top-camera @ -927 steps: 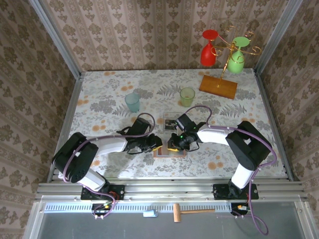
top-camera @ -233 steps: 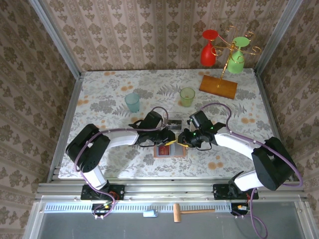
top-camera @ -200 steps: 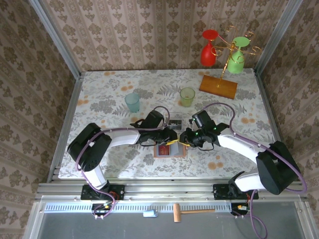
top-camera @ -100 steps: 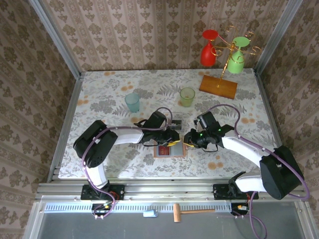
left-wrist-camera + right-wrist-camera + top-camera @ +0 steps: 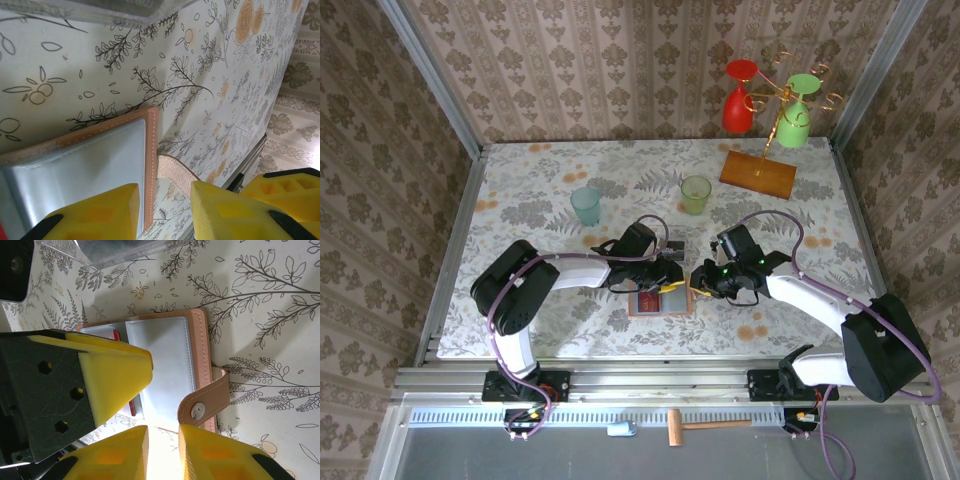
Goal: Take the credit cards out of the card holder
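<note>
On the table [image 5: 540, 170], one card holder [image 5: 165, 355]

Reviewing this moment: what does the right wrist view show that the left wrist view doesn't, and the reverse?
Right wrist, not left wrist: the metal snap on the strap, and the left tool's finger in front of the open card holder.
Left wrist, not right wrist: the wallpapered wall and the table's metal edge rail.
Both: the holder's grey pocket with its tan border, the strap, the clear tray beyond the holder, and the flowered tablecloth.
</note>
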Available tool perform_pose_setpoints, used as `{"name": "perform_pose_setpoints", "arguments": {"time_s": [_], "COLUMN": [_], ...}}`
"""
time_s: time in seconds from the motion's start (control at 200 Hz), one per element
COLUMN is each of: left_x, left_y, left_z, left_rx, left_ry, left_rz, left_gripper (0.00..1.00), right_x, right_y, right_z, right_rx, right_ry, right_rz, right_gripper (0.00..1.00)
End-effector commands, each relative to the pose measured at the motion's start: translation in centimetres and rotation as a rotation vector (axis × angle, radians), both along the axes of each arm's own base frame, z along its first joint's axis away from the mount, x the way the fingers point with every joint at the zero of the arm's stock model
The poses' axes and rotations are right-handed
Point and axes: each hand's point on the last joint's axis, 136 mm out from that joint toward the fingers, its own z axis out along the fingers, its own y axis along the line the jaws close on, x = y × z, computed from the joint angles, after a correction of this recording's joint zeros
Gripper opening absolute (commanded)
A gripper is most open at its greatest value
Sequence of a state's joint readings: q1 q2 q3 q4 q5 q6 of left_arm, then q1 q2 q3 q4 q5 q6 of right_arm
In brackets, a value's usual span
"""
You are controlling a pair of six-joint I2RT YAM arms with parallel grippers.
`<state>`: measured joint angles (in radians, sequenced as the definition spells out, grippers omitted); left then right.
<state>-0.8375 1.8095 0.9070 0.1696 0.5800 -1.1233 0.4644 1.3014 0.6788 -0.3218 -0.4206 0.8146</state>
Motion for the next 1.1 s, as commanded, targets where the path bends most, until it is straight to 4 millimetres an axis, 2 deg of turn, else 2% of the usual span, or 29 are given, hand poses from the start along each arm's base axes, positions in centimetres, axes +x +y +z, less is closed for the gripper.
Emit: {"name": "perform_pose_setpoints", "arguments": {"time_s": [0.0,0.59,0.695,0.74,1.095], "left_x": [0.1,0.3,0.2,0.2,-0.5], "left_y": [-0.6,2.5,3.3,3.6,6.5], "left_z": [0.8,2.0,2.0,2.1,1.7], "left_rx": [-0.024,-0.024,-0.022,-0.020,-0.002], "left_ry": [-0.004,-0.037,-0.042,-0.044,-0.047], "left_rz": [-0.008,0.056,0.070,0.076,0.132], "left_gripper": [0.33,0.33,0.33,0.33,0.33], "right_x": [-0.2,1.2,1.5,1.5,1.9], "right_y": [0.0,1.9,2.6,2.9,5.9], "right_z": [0.2,0.8,1.3,0.5,0.0], "right_rx": [0.012,0.061,0.069,0.057,0.051], "right_ry": [0.002,0.013,-0.001,0.024,0.044], "right_rz": [0.006,0.026,0.040,0.049,0.114], "right_gripper": [0.23,0.23,0.23,0.23,0.23]}}
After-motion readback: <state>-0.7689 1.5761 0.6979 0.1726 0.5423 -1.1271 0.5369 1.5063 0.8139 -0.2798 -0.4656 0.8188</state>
